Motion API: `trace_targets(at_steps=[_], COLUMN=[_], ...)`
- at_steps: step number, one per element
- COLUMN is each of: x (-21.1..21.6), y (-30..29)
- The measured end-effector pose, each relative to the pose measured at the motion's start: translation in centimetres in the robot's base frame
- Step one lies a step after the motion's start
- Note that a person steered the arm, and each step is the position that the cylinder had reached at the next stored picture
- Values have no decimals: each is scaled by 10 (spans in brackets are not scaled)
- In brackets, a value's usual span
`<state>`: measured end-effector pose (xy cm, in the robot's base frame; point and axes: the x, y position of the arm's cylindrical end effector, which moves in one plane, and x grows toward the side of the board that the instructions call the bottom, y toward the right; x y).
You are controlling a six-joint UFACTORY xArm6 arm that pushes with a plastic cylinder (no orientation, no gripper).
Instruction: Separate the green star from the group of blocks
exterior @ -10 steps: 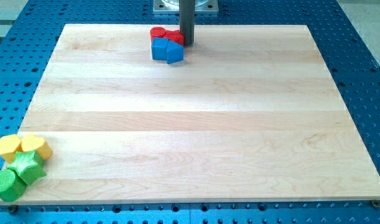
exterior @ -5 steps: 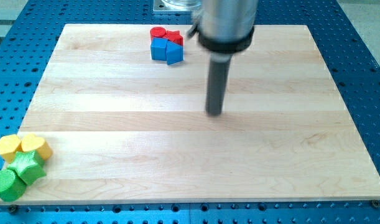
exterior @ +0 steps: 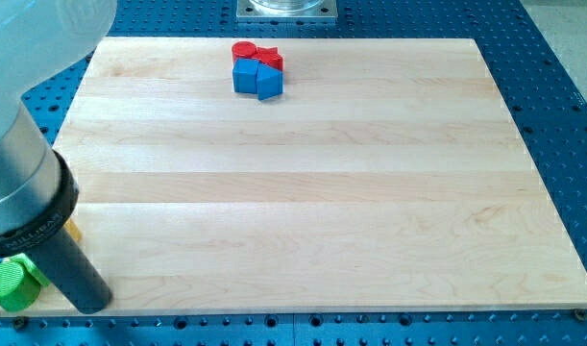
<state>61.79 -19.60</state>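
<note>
- Resting my tip (exterior: 91, 306) at the wooden board's (exterior: 303, 192) bottom-left corner, just right of the green cylinder (exterior: 9, 284).
- Green star partly hidden behind the rod; no fingers here.

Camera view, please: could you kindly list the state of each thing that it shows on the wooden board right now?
My tip: down at the board's bottom-left corner, just right of the green cylinder.
Green cylinder block: partly visible, at the board's bottom-left edge.
Green star: partly hidden behind the rod.
Yellow block: only a sliver shows.
Red cylinder block, red block, two blue blocks: clustered, touching, top centre.
Wooden board: flat.
</note>
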Motion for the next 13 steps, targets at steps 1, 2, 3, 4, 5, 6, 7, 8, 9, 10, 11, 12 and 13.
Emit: trace_targets(at_steps=[1, 2, 3, 4, 5, 6, 7, 8, 9, 10, 11, 12, 13], x=[-1, -1, -3, -20, -53, -75, -156, -216, -219, -153, -78, -79, -80], y=[-15, -25, -44, -48, -33, 1, 14, -67, -108, -108, -108, -109, -108])
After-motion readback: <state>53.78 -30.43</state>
